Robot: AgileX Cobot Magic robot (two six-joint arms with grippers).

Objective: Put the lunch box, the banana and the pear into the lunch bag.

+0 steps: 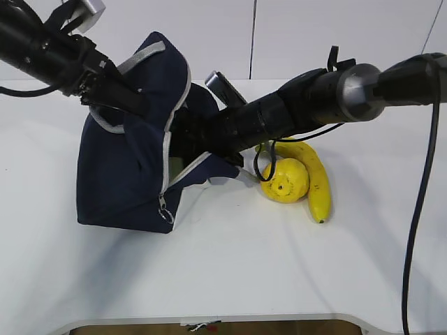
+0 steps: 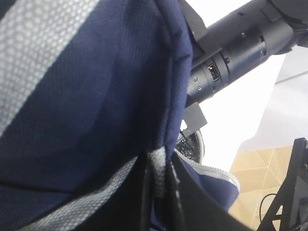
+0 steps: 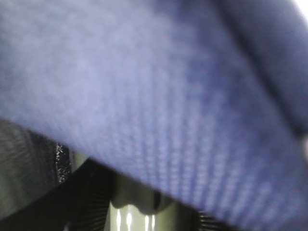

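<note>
The navy lunch bag (image 1: 126,174) is tipped up on the table, its mouth facing right. My left gripper (image 2: 158,192) is shut on the bag's grey strap handle (image 2: 156,166) and holds that side up. My right arm (image 1: 279,112) reaches into the opening, so the right gripper is hidden inside the bag in the exterior view. In the right wrist view the right gripper (image 3: 144,216) grips the pale green lunch box (image 3: 139,211) under blue bag fabric (image 3: 168,86). A sliver of the lunch box (image 1: 177,167) shows in the bag mouth. The pear (image 1: 285,181) and banana (image 1: 318,178) lie on the table just right of the bag.
The white table (image 1: 223,272) stretches in front of the bag to its near edge. A black cable (image 1: 419,209) hangs from the right arm at the right side. The right arm's wrist (image 2: 231,53) passes close over the bag's rim.
</note>
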